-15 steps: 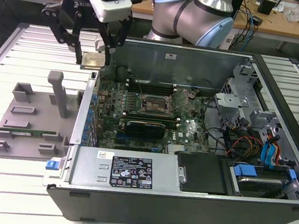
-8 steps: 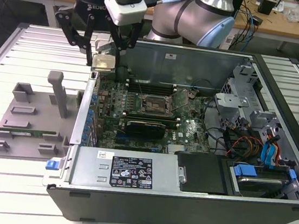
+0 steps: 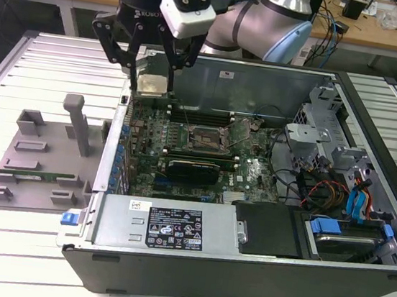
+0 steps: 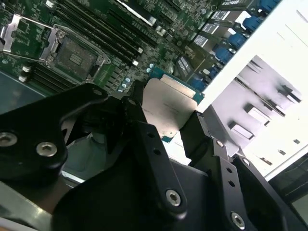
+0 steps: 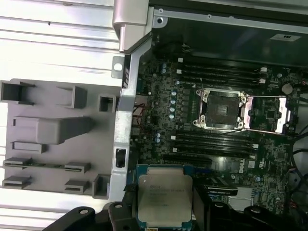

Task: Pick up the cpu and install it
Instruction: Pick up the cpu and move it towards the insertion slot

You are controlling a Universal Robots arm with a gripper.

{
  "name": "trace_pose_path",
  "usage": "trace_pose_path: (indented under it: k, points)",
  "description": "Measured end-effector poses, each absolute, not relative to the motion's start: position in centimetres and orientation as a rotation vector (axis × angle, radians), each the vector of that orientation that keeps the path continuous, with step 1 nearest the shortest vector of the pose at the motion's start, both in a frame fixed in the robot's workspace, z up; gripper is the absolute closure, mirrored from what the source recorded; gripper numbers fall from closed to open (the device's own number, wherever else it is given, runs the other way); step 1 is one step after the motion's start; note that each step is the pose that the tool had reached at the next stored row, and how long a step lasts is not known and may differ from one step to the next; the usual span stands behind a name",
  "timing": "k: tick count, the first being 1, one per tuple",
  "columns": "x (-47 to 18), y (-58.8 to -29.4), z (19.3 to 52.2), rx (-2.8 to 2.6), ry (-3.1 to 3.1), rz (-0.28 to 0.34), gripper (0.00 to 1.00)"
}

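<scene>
The cpu (image 3: 153,85) is a flat square chip with a silvery top plate, and my gripper (image 3: 151,87) is shut on it by two opposite edges. In the exterior view I hold it in the air over the back corner of the open computer case (image 3: 241,270), on the exterior view's left. In both wrist views the cpu (image 5: 165,192) (image 4: 167,106) sits between my black fingers (image 4: 144,144). The open socket (image 3: 205,141) (image 5: 222,109) lies on the motherboard, apart from the chip, with its metal frame swung open.
A grey fixture block (image 3: 42,155) with slots and an upright post lies on the slatted table, on the exterior view's left of the case. A long green memory stick (image 5: 43,164) rests in that fixture. Drive bays and cables (image 3: 337,202) fill the case's right side in the exterior view.
</scene>
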State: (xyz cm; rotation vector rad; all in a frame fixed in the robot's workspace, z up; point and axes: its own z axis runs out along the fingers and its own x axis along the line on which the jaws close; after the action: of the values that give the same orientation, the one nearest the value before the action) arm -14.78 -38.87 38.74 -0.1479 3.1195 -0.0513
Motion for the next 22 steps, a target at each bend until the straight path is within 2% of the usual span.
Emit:
trace_pose_path:
  k: [22]
  points:
    - [-7.3, -38.2, 37.6, -0.149, 3.135, -0.050, 0.45]
